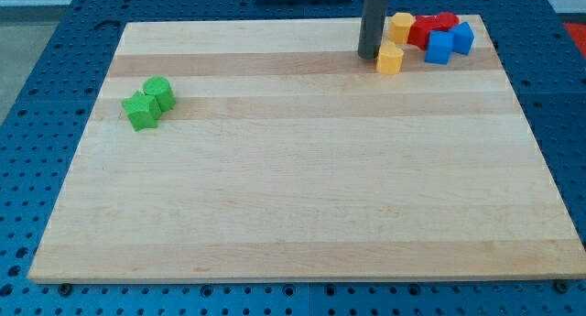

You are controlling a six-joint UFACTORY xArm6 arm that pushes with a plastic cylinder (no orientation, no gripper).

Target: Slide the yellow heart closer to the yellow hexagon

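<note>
A yellow block (390, 58), which looks like the heart, lies near the view's top right. A second yellow block (400, 27), which looks like the hexagon, sits just above and slightly right of it, with a small gap between them. My tip (369, 56) stands on the board right at the left side of the lower yellow block, touching or nearly touching it. The rod rises out of the view's top.
Two red blocks (430, 28) and two blue blocks (449, 43) cluster right of the yellow hexagon near the wooden board's (302, 188) top right corner. Two green blocks (149, 102) sit together at the view's left.
</note>
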